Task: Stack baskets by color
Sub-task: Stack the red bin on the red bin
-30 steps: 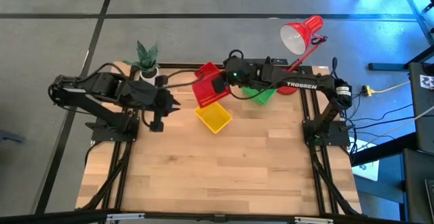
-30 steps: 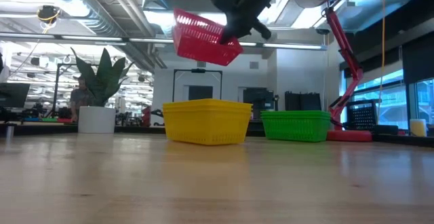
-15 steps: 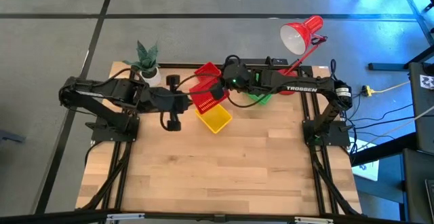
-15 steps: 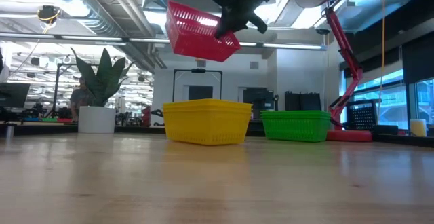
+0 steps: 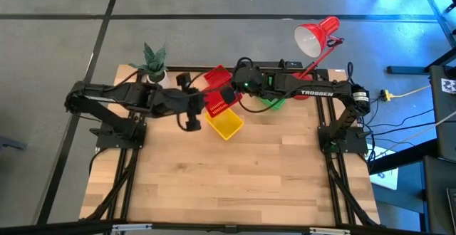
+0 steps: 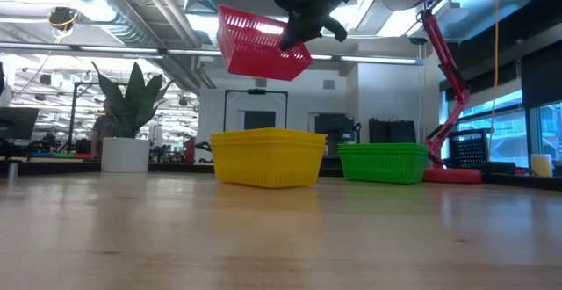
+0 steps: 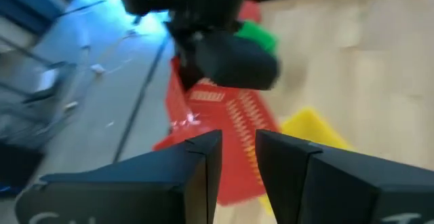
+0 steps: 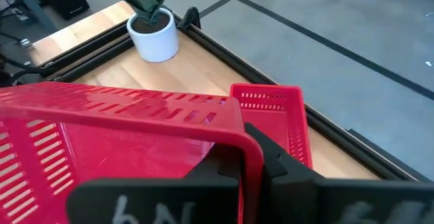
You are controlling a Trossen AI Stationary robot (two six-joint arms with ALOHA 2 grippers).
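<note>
A red basket [image 6: 263, 44] hangs tilted high above the table, with my right gripper [image 6: 297, 22] shut on it. In the high view this red basket [image 5: 217, 101] is over the far middle of the table. Below it a yellow basket [image 5: 226, 124] stands on its base, and a green basket [image 5: 275, 100] stands to the right. A second red basket [image 8: 271, 115] stands near the far edge. My left gripper [image 5: 191, 112] is open, just left of the held basket; its fingers [image 7: 203, 163] point at it with nothing between them. My right gripper pinches one wall of the red basket at its rim [image 8: 241, 139], one finger inside the basket and one outside. It comes from the table's right, slanting down. The basket is lifted clear and tilted, its open side turned partly toward the right.
A white potted plant [image 5: 154, 68] stands at the far left corner and a red desk lamp [image 5: 317, 35] at the far right. The near half of the wooden table [image 5: 228, 185] is bare.
My left gripper has travelled toward the table's right, up to the held red basket, and has tipped further down. The red basket has turned a little in my right gripper's hold and stays aloft.
</note>
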